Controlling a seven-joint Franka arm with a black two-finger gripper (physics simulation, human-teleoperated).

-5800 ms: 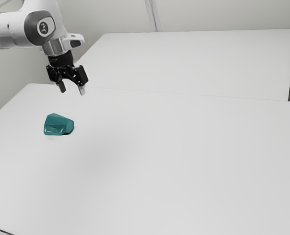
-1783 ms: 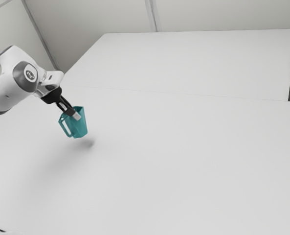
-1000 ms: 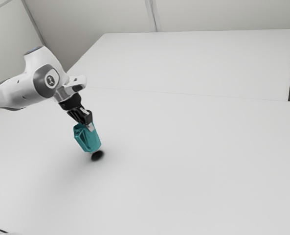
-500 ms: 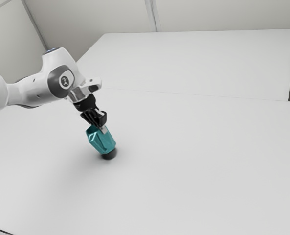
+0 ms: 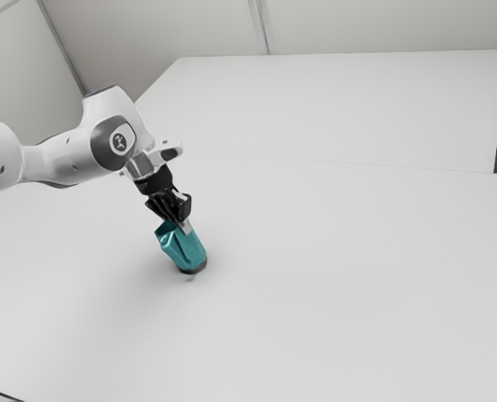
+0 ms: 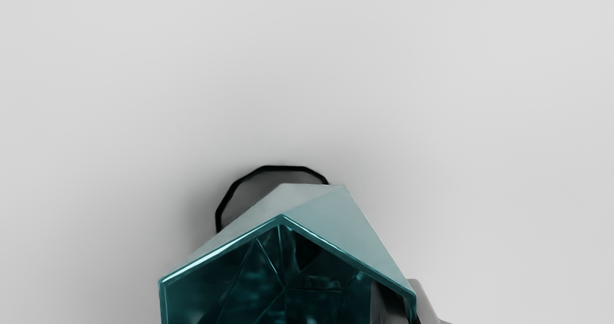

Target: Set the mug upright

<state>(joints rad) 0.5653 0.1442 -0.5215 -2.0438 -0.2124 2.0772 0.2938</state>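
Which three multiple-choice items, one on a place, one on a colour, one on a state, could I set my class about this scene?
1. Where does the black two-fingered tool hold the faceted teal mug?
A. At the rim
B. At the base
C. Nowhere; they are apart

2. What colour is the smooth, flat tabletop?
A. Dark red
B. Bright green
C. Whitish

3. How is the mug turned?
A. Fully upside down
B. Tilted, opening upward
C. Perfectly upright

1: A, the wrist view shows one finger inside the rim, one outside.
2: C, both views show a pale surface.
3: B, the exterior view shows its body slanting.
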